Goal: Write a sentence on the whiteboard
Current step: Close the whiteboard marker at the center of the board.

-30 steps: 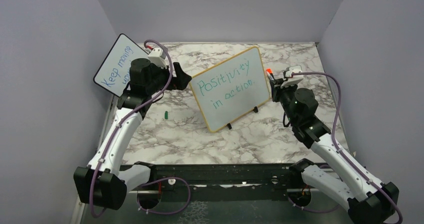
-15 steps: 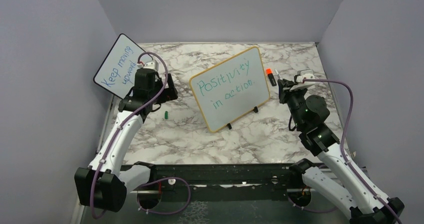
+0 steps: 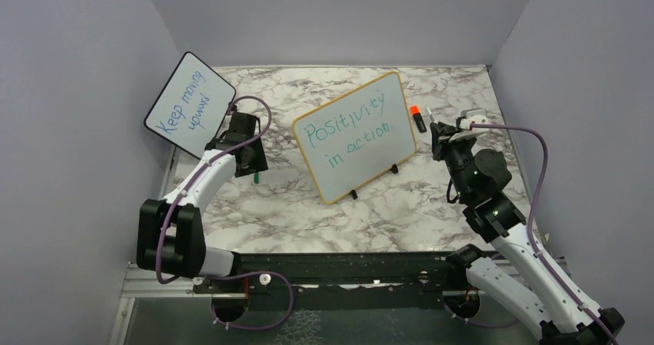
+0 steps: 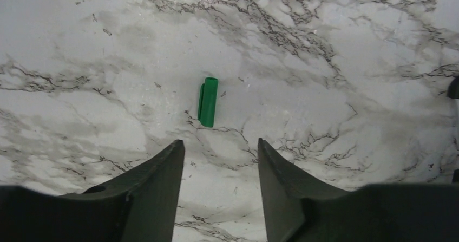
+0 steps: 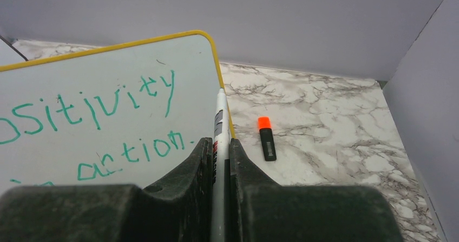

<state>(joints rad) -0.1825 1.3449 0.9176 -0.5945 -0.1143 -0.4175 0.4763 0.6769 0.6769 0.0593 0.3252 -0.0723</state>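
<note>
A: Where is the large white whiteboard with the thin yellow-orange frame point(image 3: 383, 86) being found?

B: It is being propped on small black feet at the middle of the grey-veined marble desk point(image 3: 262, 214). It is leaning back, and the green handwritten sentence point(image 3: 348, 133), "Positivity in action.", is being shown across it in two lines.

A: How is it being judged to handle?

B: It is being taken for a light, stiff panel with a glossy, slippery face. On those feet it is probably being tipped or slid by any firm push. Where steadying is being wanted, the frame edge is being preferred, since the ink on the face could be smeared.

A: And the hands?

B: A slim white-barrelled marker point(image 5: 220, 112) is being gripped at mid-barrel by the right hand point(image 5: 219, 144), just beside the whiteboard's right edge. The left hand point(image 4: 219, 143), near the whiteboard's left side, is being held partly spread with nothing between its fingers. A small green plastic cap point(image 4: 208, 102) is lying on the desk just ahead of it.

A: How is that cap being sized up?

B: It is being judged light, hard and liable to roll, so it is best taken across its width.
</note>
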